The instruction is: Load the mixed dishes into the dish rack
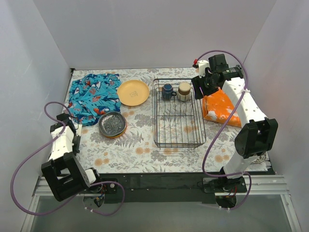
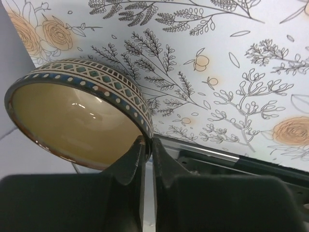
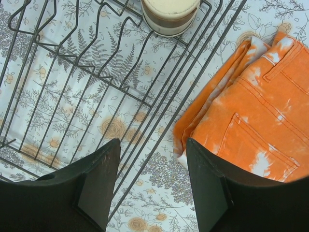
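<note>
Left gripper [image 2: 148, 147] is pinching the patterned bowl [image 2: 72, 121] by its rim, at the left side of the overhead frame. The dish rack [image 1: 155, 116] sits mid-frame, off to its right, so I reckon that's my carry. Right gripper [image 3: 152, 145] hangs spread and empty over the rack's right edge.

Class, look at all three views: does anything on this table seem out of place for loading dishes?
Two fabric items. A white-blotched orange garment with a sewn pocket lies right of the dish rack, and a crumpled blue patterned cloth lies at the far left. Neither is a dish. Nothing looks spilled or broken.
</note>
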`<state>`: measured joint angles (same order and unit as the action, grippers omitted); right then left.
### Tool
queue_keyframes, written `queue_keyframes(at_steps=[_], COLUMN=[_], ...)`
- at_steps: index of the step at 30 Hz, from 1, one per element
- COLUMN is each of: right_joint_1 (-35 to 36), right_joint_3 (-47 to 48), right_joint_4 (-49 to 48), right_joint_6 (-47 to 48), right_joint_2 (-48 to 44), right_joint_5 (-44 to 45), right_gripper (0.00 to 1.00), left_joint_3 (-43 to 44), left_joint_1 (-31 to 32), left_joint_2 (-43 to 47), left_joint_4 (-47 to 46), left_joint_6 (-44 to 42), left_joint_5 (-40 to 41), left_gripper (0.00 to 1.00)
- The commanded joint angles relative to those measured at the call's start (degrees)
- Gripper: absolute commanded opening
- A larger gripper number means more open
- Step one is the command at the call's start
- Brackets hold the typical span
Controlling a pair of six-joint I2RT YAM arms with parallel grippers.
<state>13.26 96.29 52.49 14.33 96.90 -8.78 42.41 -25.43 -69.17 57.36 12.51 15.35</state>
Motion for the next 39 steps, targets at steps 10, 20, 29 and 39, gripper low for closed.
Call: queue_keyframes(at_steps=[10, 20, 29, 39], right_joint_1=[-0.07, -15.71, -16.51, -16.86], right_joint_3=[-0.58, 5.31, 2.32, 1.53], right_joint_4=[-1.95, -1.07, -2.22, -2.30], right_joint_6=[-0.53, -5.02, -2.38, -1.41], right_joint_2=[-2.15, -1.62, -3.12, -1.98], right_joint_5=[2.44, 4.99, 10.97, 12.73], right_gripper=[0.64, 0.63, 0.64, 0.64], left_joint_3=[43.67, 72.47, 29.86, 23.33], left_joint_1=[16.94, 41.15, 48.10, 55.49], left_joint_2=[-13.16, -34.37, -22.86, -32.87], left_joint_4=[22.18, 4.85, -91.65, -118.61], left_joint_6=[5.66, 22.41, 71.65, 88.38], left_joint_5=[-32.99, -82.29, -88.40, -84.62], left_gripper=[0.00, 0.00, 0.00, 0.00])
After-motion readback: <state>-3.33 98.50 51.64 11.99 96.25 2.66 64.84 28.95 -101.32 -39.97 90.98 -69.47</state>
